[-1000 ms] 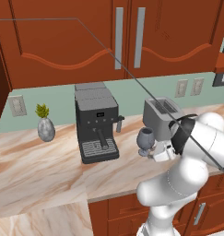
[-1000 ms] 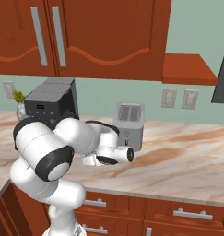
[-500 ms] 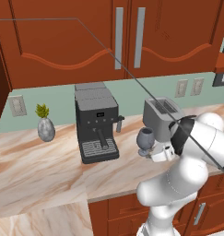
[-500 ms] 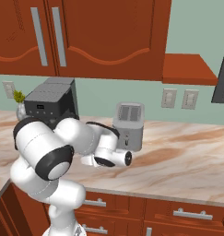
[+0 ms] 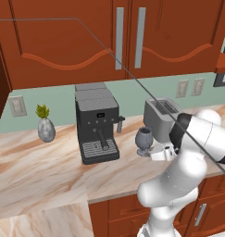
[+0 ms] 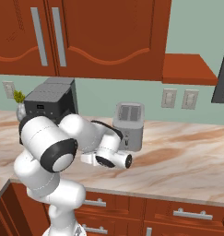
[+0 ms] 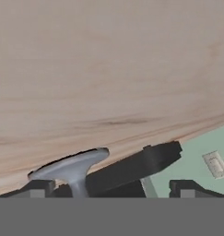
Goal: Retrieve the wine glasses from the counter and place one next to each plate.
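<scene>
- Left base view puts the wine glass (image 5: 144, 140) upright on the table (image 5: 44, 166), between the coffee machine (image 5: 97, 122) at its 9 o'clock and the toaster (image 5: 161, 116) at its 2 o'clock.
- Just at the glass's 4 o'clock sits the robot's hand, low over the table; the pincer (image 7: 109, 189) stands spread wide and grasps nothing.
- Hand view is rolled: the glass's round foot and stem (image 7: 72, 170) sit between the two dark tips, nearer the left one, with the coffee machine (image 7: 132, 168) dark behind.
- Judged step: closing in on the glass for a pick-up.
- To do it well, the hand should centre the stem between the tips before closing, and close gently.
- Likely risk: a tip nudging the foot and toppling the glass toward the coffee machine.
- Lift straight up before swinging away, clearing the toaster.
- Plates cannot be placed from these views.
</scene>
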